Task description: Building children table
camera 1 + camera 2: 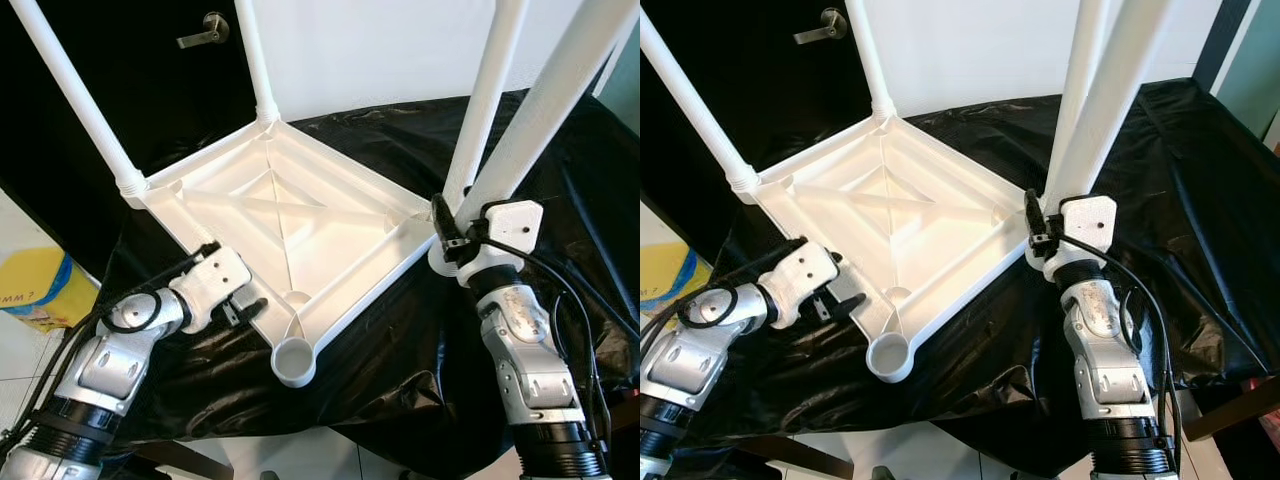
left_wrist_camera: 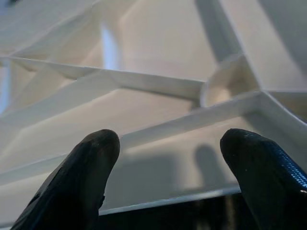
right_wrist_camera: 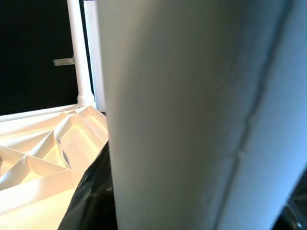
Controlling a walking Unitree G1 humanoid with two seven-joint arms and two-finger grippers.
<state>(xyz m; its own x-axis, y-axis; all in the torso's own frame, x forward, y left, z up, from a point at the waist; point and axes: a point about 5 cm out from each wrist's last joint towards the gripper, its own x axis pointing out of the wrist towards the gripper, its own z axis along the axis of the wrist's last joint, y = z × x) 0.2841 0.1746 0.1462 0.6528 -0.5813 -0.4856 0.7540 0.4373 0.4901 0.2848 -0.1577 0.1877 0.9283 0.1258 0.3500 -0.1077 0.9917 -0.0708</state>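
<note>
A white plastic tabletop (image 1: 275,215) lies upside down on a black cloth. White legs stand in its far-left corner (image 1: 75,95), back corner (image 1: 255,60) and right corner (image 1: 485,100). The near corner socket (image 1: 293,362) is an open, empty cup. My right gripper (image 1: 452,232) is shut on a fourth white leg (image 1: 545,110) that leans steeply beside the right corner; this leg (image 3: 192,115) looms close in the right wrist view. My left gripper (image 1: 245,308) is open at the tabletop's near-left rim, its fingertips (image 2: 88,158) apart before the ribbed underside.
The black cloth (image 1: 560,180) drapes over the support and hangs off its front edge. A dark door with a lever handle (image 1: 205,30) stands behind at the left. A yellow box (image 1: 35,285) sits on the floor at the left.
</note>
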